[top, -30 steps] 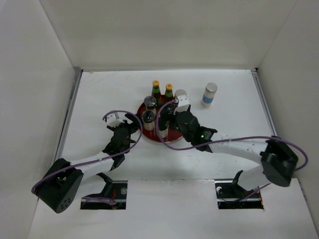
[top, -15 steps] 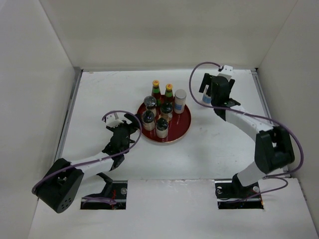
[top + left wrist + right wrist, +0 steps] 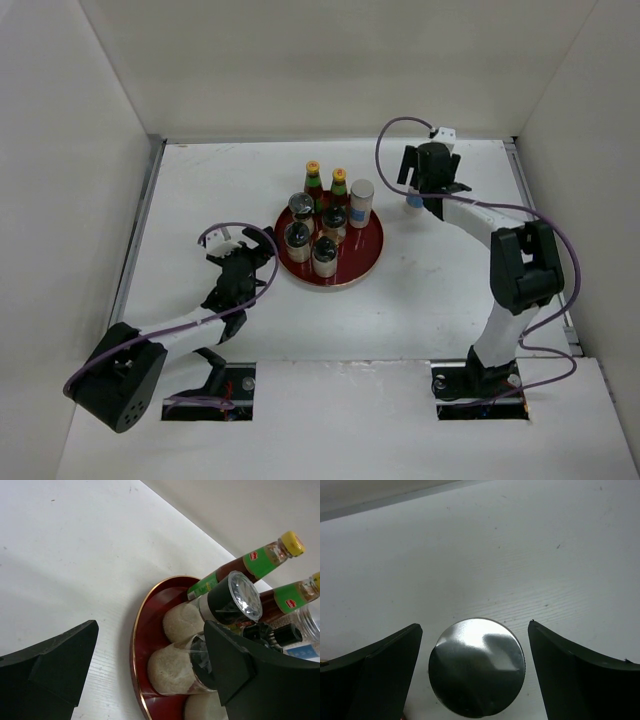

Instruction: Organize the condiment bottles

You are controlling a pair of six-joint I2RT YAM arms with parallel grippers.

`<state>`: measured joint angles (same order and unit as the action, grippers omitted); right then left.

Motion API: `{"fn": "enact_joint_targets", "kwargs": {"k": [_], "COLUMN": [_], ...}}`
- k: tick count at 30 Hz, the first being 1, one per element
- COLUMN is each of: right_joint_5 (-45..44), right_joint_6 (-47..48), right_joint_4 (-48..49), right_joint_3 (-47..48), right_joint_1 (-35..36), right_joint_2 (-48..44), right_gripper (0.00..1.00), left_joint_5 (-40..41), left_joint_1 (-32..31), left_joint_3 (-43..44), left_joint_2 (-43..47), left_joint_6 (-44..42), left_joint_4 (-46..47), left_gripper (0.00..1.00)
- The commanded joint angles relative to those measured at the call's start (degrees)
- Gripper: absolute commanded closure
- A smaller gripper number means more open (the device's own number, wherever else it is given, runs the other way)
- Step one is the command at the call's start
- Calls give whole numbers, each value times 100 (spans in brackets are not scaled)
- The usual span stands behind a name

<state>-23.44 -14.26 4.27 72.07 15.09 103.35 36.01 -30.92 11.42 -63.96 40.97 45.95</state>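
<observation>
One shaker centred inside spread right claw — gap either side.

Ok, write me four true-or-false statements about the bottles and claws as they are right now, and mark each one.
1. The right claw is open over a silver-capped shaker. True.
2. The left claw grips a jar. False: it is open and empty, beside the red tray.
3. The yellow-capped sauce bottles lie flat. False: both stand upright.
4. That shaker stands on the table, outside the tray. True.
</observation>
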Motion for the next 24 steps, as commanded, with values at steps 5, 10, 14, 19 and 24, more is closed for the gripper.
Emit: {"fn": "enact_joint_targets", "kwargs": {"k": [5, 10, 14, 19, 24], "right_joint_5": [-168, -819, -882, -618, -574], "right_joint_6": [-244, -217, -366, -613, -613], "right_joint_4": [38, 460, 461, 390, 732], "right_joint_3": [-17, -868, -1712, -2294, -2295], "right_joint_1": [209, 595, 1025, 1894, 2844], "right_joint_2": [-235, -1481, -2501, -3303, -3199], "right_gripper": [36, 43, 43, 44, 44], "left_joint_5": [91, 143, 196, 284, 301], "left_joint_1": [90, 108, 161, 169, 196], "left_joint_3": [-52, -87, -131, -140, -122], "left_joint_2": [24, 103, 261, 227, 209], "left_joint_6": [104, 148, 166, 209, 218], "left_joint_4": [291, 291, 256, 239, 230], "left_gripper": [12, 0, 0, 0, 0]}}
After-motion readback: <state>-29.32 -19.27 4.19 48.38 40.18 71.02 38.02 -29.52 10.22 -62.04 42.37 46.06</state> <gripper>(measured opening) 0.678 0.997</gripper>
